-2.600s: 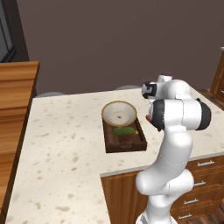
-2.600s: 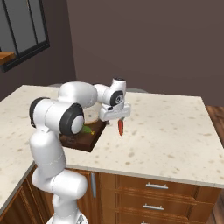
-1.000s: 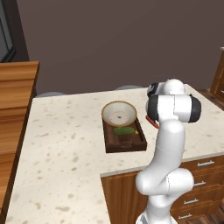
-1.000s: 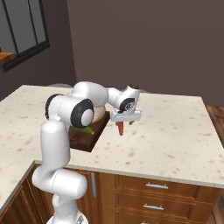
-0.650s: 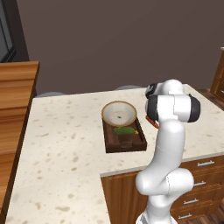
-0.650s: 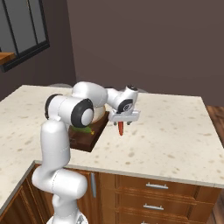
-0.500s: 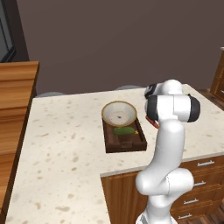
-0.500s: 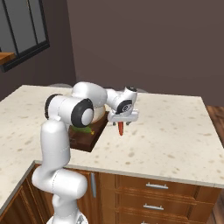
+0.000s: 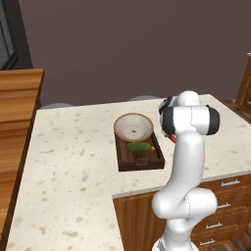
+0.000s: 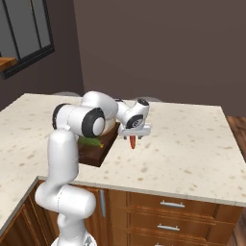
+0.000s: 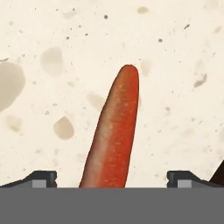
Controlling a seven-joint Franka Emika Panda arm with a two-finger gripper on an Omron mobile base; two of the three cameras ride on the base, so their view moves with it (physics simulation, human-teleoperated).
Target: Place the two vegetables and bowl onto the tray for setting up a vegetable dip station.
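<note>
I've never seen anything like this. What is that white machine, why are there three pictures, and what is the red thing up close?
The white machine is a robot arm with a two-fingered claw, standing at a kitchen counter. Two pictures come from cameras riding behind the arm, one on each side. The third comes from a camera on the hand itself, looking down past the claw's dark fingertips. The red thing is a slim red pepper lying on the counter, between the wide-open fingers; nothing is gripped. Beside it sits a dark wooden tray already carrying a tan-rimmed bowl and a small green cucumber.
</note>
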